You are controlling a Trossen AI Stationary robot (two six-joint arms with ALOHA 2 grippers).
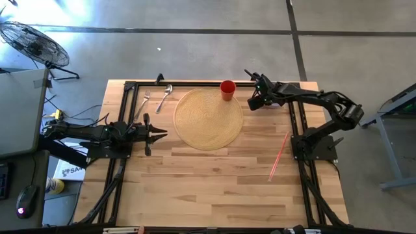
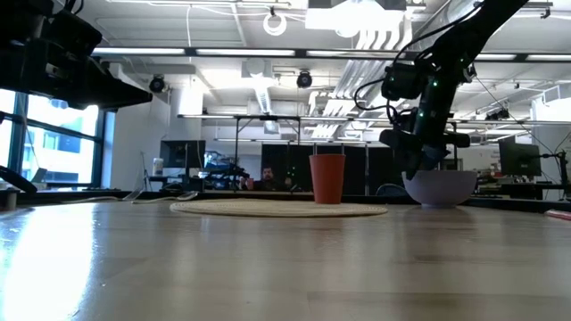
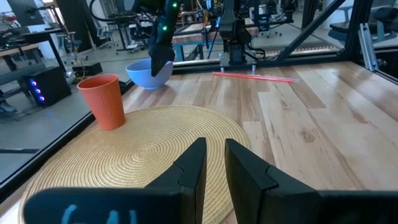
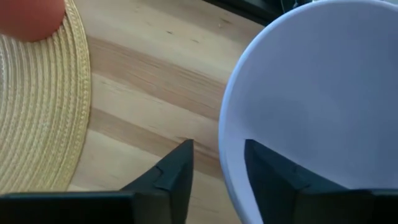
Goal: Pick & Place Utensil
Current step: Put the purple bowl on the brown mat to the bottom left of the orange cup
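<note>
A fork [image 1: 144, 101] and a spoon [image 1: 164, 97] lie side by side on the table near its far left corner, and no gripper touches them. My left gripper [image 1: 158, 134] [image 3: 215, 163] hovers at the left edge of the round woven placemat [image 1: 208, 118], its fingers a narrow gap apart. My right gripper [image 1: 255, 101] [image 4: 217, 163] is open at the far edge of the table, over a pale bowl [image 2: 439, 187] [image 3: 149, 73]. Its fingers stand on either side of the bowl's rim [image 4: 229, 134], one inside and one outside. My right gripper comes down on the bowl's rim [image 4: 227, 155] from above. The outer finger [image 4: 177, 168] stands clear of the wall, with wood showing between. The inner finger [image 4: 273, 180] lies close to the inside wall; whether it touches I cannot tell. The bowl rests on the table.
A red cup [image 1: 227, 89] [image 2: 327, 178] stands upright on the placemat's far edge, just left of the bowl. A thin pink stick [image 1: 279, 156] lies on the wood to the right. Black frame rails [image 1: 195, 83] run along the far and side edges. Bare wood fills the table's near half.
</note>
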